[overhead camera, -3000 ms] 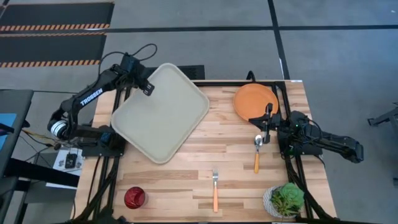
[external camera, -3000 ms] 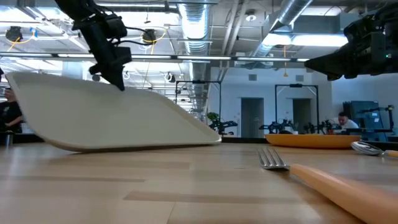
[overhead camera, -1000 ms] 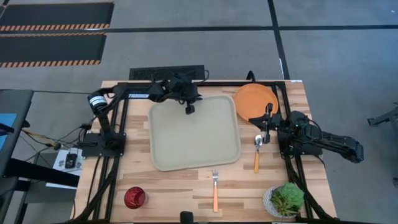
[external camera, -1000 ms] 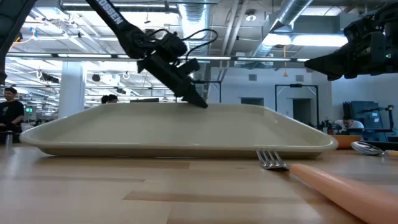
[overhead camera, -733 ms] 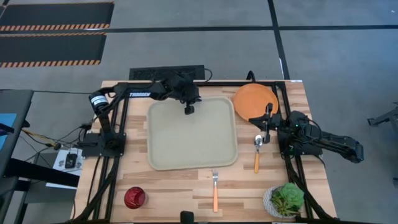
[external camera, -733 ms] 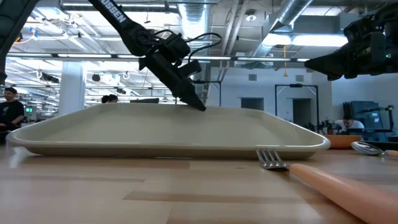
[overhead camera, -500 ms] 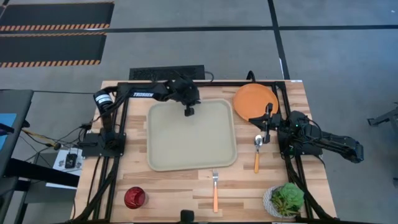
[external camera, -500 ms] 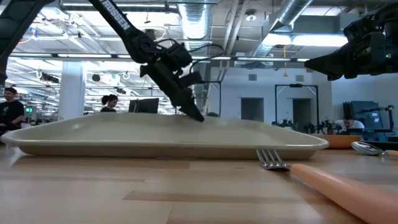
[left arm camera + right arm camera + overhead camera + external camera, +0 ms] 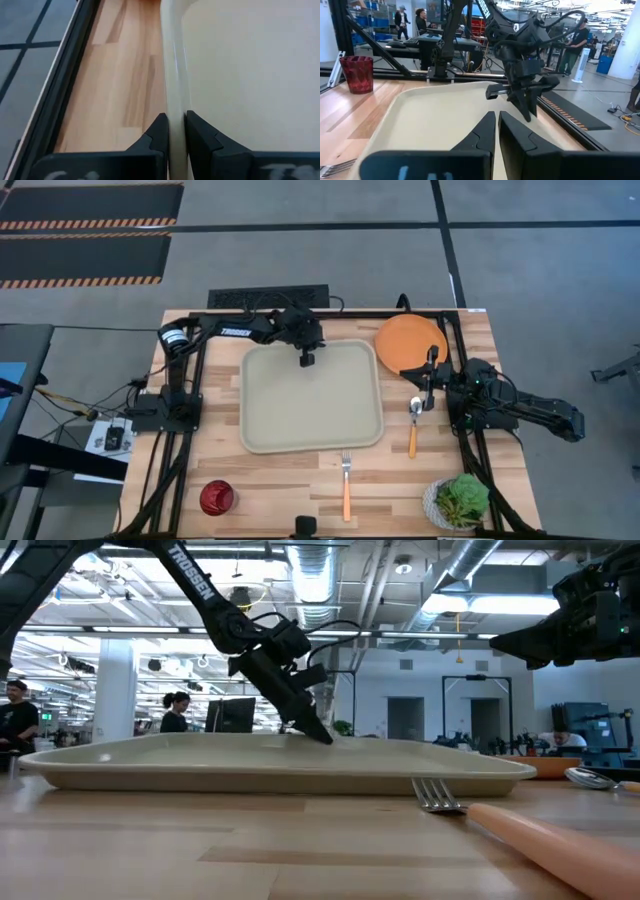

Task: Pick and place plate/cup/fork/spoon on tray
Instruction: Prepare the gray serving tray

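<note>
The pale tray (image 9: 312, 405) lies mid-table, about level in the low view (image 9: 280, 770). My left gripper (image 9: 308, 359) is shut on the middle of its far rim. The orange plate (image 9: 410, 342) sits at the far right. The spoon (image 9: 414, 425) lies near the right arm, and the fork (image 9: 346, 485) just in front of the tray's near rim. The dark-red cup (image 9: 216, 498) stands at the near left. My right gripper (image 9: 497, 125) waits level at the table's right side, slightly open, holding nothing. My left gripper pinches the tray's far rim (image 9: 175, 100) between its two fingers, one finger (image 9: 159, 134) outside the rim and the other (image 9: 198, 135) inside the tray. The fingers slant down from the left, along the rim. Whether the far rim has reached the table I cannot tell.
A white pot with a green plant (image 9: 460, 500) stands at the near right corner. Bare wood shows left of the tray and between the cup and fork. People and equipment show in the room beyond the table.
My left gripper has gone down, still shut on the far rim. The tray's raised far side has sunk with it, so the tray has gone from tilted to about level, and it has squared up with the table edges. The right arm has kept still.
</note>
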You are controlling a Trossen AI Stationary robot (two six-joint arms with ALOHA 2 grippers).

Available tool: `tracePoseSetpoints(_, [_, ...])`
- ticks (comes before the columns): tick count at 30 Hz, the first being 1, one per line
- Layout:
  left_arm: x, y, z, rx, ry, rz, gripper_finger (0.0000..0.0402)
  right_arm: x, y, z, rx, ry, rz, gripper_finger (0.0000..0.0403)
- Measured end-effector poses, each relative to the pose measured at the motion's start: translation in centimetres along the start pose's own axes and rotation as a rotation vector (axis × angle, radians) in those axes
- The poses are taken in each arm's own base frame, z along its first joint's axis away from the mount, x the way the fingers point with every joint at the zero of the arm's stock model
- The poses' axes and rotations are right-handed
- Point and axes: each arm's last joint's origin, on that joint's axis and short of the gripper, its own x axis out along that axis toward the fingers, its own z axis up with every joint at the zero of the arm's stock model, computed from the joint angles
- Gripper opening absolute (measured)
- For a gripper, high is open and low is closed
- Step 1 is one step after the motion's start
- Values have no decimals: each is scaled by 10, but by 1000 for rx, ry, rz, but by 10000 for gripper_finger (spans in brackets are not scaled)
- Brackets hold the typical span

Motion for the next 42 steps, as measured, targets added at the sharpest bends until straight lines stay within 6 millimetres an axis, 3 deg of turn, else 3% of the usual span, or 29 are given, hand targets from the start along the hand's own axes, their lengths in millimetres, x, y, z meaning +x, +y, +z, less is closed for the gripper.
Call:
tracePoseSetpoints(15, [2,7,23,10,-1,22,35,0,0,0,0,1,-7,47])
tracePoseSetpoints(19, [1,4,21,-2,71,14,35,0,0,0,0,1,-7,47])
tracePoseSetpoints(26, [1,1,16,25,164,40,92,0,0,0,0,0,-7,47])
tracePoseSetpoints(33, [0,0,15,28,184,33,95,0,0,0,0,1,-7,47])
tracePoseSetpoints(39, [-39,-3,32,37,231,80,80,0,0,0,0,1,-8,47])
tracePoseSetpoints(42, [-58,-14,38,12,284,55,59,0,-1,0,0,2,-17,47])
